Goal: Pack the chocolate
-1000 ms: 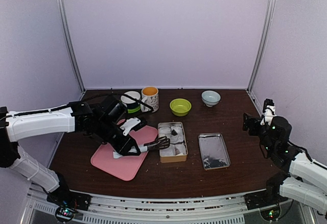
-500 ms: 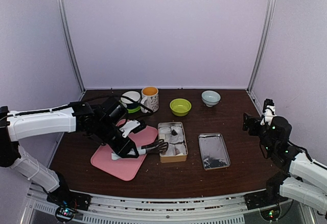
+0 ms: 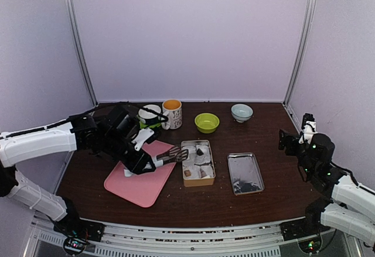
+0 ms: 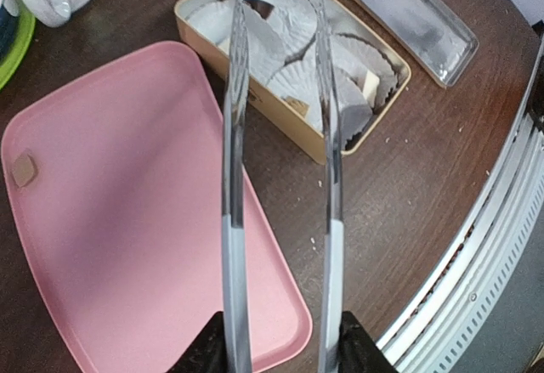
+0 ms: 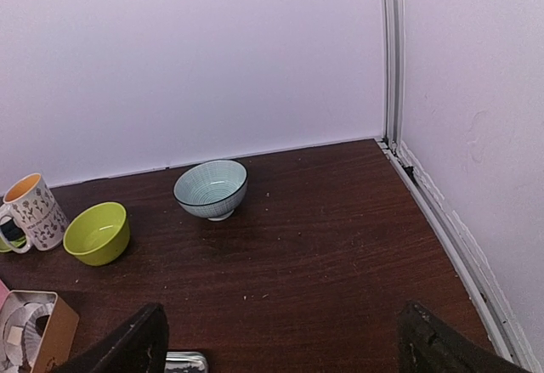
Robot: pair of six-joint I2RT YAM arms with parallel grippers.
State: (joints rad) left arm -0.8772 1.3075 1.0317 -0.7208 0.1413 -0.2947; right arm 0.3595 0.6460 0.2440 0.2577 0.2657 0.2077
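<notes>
Left tool (image 4: 280, 352) is clamped on the handles of the tongs (image 4: 234, 135); the tong arms are spread, nothing between them. Half a second back the tips were down at the near-left corner of the tin (image 3: 198, 182) — now they are raised and drawn back toward the pink board (image 4: 127, 220). A brown chocolate lump (image 3: 187, 173) sits in that corner (probably just released; it is small from overhead). One tan piece (image 4: 24, 169) waits on the board — likely the next pick. Right tool (image 5: 285, 356) gapes wide, idle.
</notes>
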